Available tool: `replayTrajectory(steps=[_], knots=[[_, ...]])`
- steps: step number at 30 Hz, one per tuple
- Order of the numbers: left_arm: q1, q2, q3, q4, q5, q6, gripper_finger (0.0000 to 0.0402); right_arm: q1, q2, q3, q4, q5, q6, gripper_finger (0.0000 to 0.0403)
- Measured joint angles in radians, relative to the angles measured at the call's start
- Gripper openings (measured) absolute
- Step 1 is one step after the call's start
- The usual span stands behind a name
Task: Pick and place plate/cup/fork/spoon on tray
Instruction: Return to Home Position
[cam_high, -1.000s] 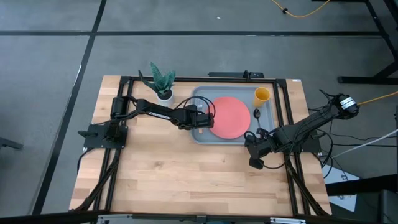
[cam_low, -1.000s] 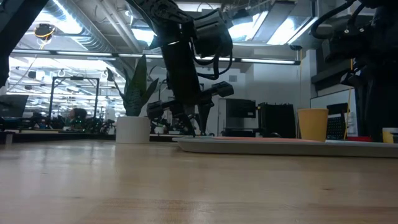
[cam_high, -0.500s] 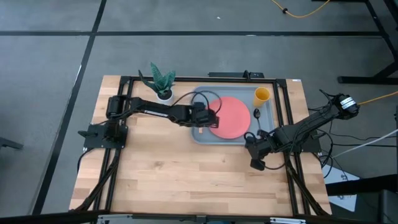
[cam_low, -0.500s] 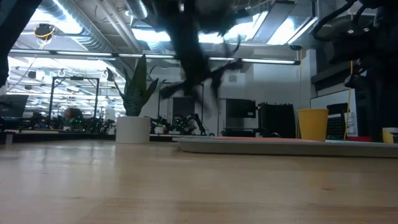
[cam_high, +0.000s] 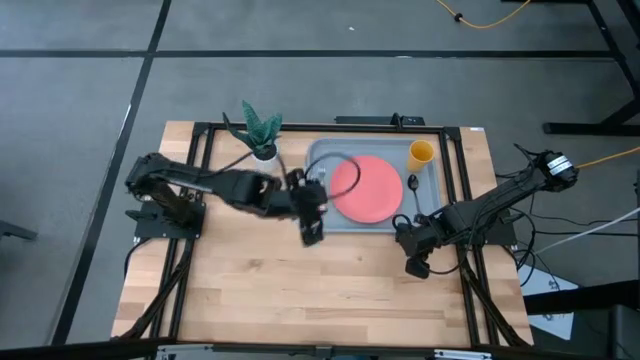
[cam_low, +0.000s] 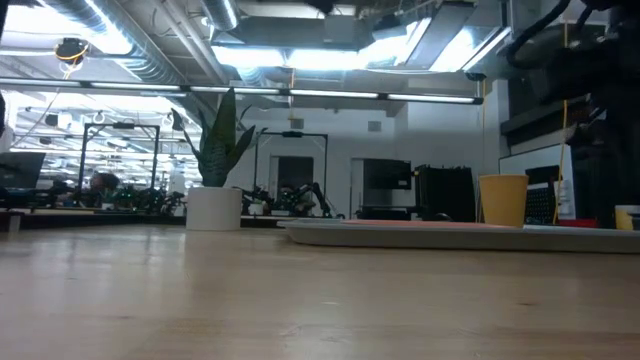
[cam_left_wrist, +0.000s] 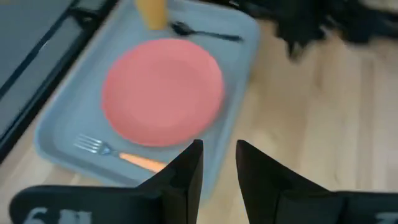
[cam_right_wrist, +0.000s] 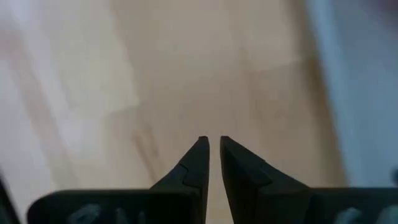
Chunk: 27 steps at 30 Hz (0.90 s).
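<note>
Just ahead of my left gripper's (cam_left_wrist: 217, 163) empty fingers, parted by only a narrow gap, lies the tray (cam_left_wrist: 242, 37). Half a second ago those fingers were over its near edge; now I've lifted that arm well up, leaving the fork (cam_left_wrist: 118, 152) lying in the tray. Beyond it sits the plate (cam_left_wrist: 163, 90), and farther still the spoon (cam_left_wrist: 202, 32) and the cup (cam_left_wrist: 151, 12). With all four pieces in the tray, I judge the task essentially complete. My right gripper (cam_right_wrist: 214, 155), fingers almost closed and empty, waits over the counter beside the tray's other end.
</note>
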Motion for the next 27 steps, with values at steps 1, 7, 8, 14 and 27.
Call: replayTrajectory(steps=[1, 7, 8, 14, 27], knots=[[-0.018, -0.01, 0.0, -0.022, 0.001, 0.015, 0.0089, 0.004, -0.007, 0.0, 0.004, -0.023, -0.028, 0.0045], [-0.091, -0.09, -0.057, -0.17, -0.107, 0.001, 0.0088, 0.039, -0.135, 0.0, 0.092, -0.068, -0.161, 0.0045], [-0.096, -0.111, -0.081, -0.166, -0.105, 0.0, 0.0089, 0.047, -0.17, 0.0, 0.104, -0.062, -0.174, 0.0045], [-0.08, -0.274, -0.305, -0.059, -0.109, 0.008, 0.0087, 0.071, -0.446, 0.0, 0.104, 0.035, -0.235, 0.0045], [0.096, -0.778, -1.037, 0.721, 0.241, 0.152, 0.0087, 0.081, -0.829, -0.003, 0.147, 0.195, -0.413, 0.0045]])
